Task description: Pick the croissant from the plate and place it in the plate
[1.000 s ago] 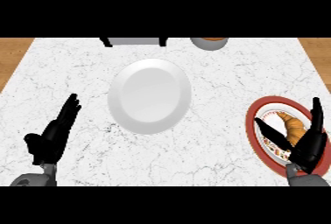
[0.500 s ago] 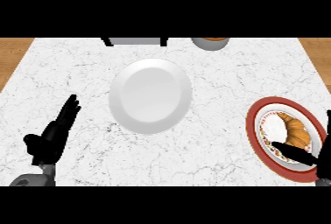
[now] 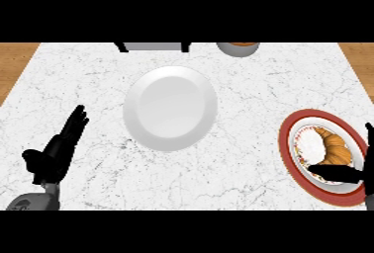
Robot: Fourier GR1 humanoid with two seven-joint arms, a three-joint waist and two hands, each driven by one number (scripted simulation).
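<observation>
The right hand (image 3: 342, 173) comes in low at the near right corner, lying across the red-rimmed plate (image 3: 286, 148). A dark finger stretches leftward over the near part of that plate, and another dark sliver shows at the far right edge beyond it. The finger that shows lies straight, but most of the hand is cut off by the edge, so I cannot tell whether it is spread or closing on anything. The croissant (image 3: 336, 149) sits on the red-rimmed plate, just on the far side of that outstretched finger. Finger and pastry are very close, though I can't make out whether they touch.

Well to the left of the red-rimmed plate, nearer the middle of the marble bench (image 3: 87, 74), lies the white plate (image 3: 170, 108), with nothing on it. Further left again, the left hand (image 3: 55, 155) rests above the bench near its near left corner, fingers straight and held together, pointing away, thumb out to the side, holding nothing.

At the far edge of the bench, beyond the white plate, a dark-framed object (image 3: 153, 46) is partly cut off, and to its right a round brown-topped bowl (image 3: 237, 47) peeks in.
</observation>
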